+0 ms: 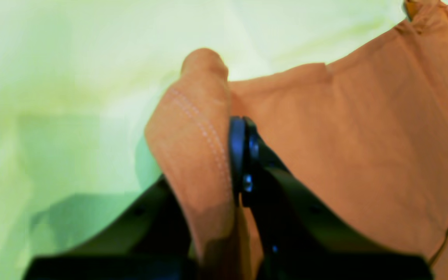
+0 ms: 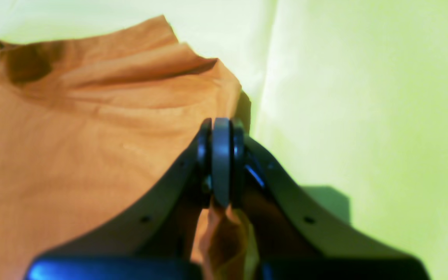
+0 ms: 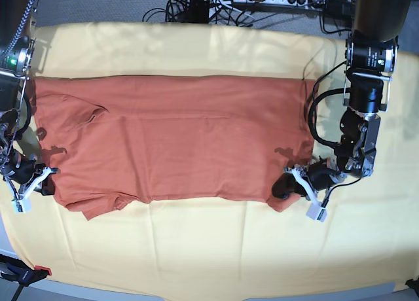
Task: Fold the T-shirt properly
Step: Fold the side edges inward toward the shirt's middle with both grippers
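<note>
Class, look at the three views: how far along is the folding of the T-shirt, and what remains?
Done: the T-shirt lies spread flat on the yellow cloth, seemingly folded once lengthwise already. In hand: the left pincer is shut on a stitched hem corner, and the right pincer is shut on the opposite near corner. Left: lifting those corners over, then the remaining folds.

base overhead, wrist views close, T-shirt (image 3: 177, 137) shared

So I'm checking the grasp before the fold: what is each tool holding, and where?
Both hold the shirt: the left tool pinches a stitched hem corner, the right tool the opposite near corner.
</note>
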